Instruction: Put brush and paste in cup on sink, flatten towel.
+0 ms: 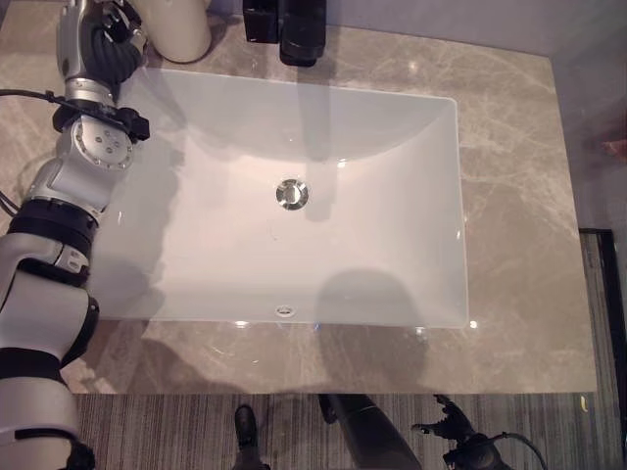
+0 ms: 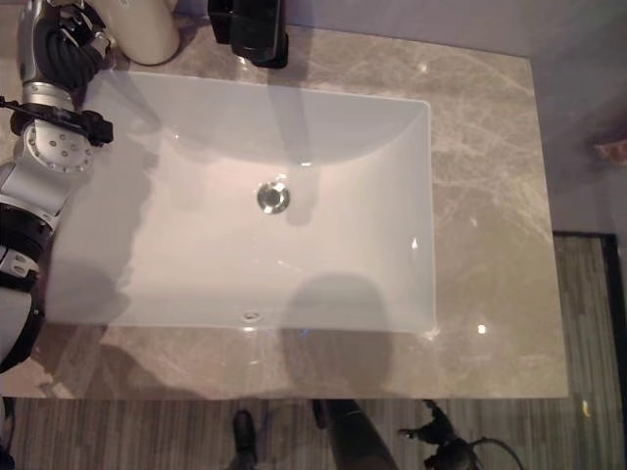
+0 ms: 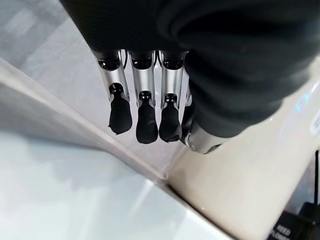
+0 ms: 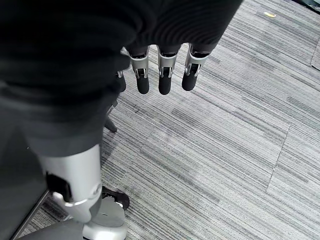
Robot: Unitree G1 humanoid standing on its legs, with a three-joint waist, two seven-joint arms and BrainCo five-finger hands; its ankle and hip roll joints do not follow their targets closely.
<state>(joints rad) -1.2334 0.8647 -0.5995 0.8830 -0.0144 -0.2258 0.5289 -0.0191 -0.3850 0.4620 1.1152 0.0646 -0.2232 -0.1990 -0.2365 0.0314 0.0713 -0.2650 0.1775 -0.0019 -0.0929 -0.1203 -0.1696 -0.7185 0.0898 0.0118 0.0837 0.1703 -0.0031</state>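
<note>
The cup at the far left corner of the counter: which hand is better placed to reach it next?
Probably the left. The left hand hangs nearly closed right beside the cup at the sink corner, while the right hand hangs open low over the floor.

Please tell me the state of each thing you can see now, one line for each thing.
Cup: upright on the counter, at the sink's far left corner.
Sink: empty, dry, drain uncovered.
Left robot hand: nearly closed, beside the cup.
Right robot hand: open, hanging above the floor.
</note>
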